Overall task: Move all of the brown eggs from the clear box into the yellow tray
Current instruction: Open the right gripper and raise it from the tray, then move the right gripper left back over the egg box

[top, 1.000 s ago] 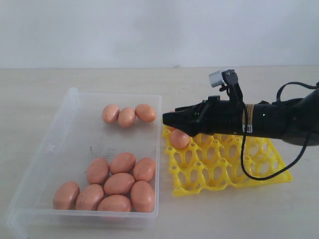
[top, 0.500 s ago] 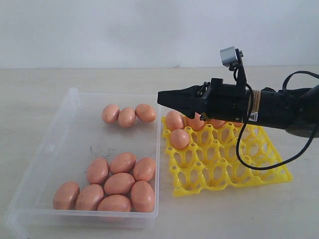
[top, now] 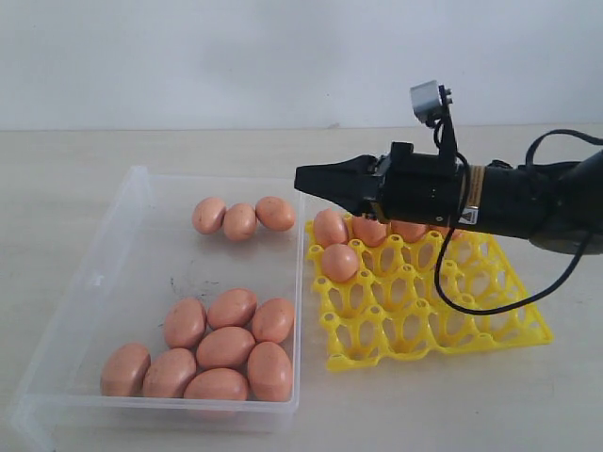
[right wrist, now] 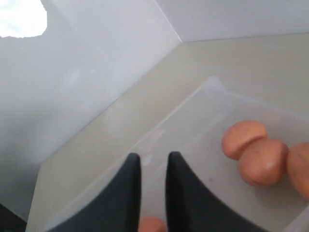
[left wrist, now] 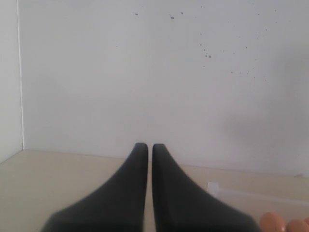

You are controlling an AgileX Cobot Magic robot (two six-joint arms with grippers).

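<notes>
Counts: 1 clear box (top: 179, 264), 1 yellow tray (top: 433, 349), 1 robot arm (top: 509, 202) in the exterior view. Brown eggs (top: 225, 347) in the box: 11, as a row of 3 at the far wall plus a cluster of 8 at the near end. In the tray: 2 in clear view, at least 2 more partly hidden behind the arm, so the total there is unclear.

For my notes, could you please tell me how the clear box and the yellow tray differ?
The clear box is transparent, the yellow tray an open lattice. The box is larger than the tray. Brown eggs lie loose in the box, in cups in the tray. Both hold eggs.
</notes>
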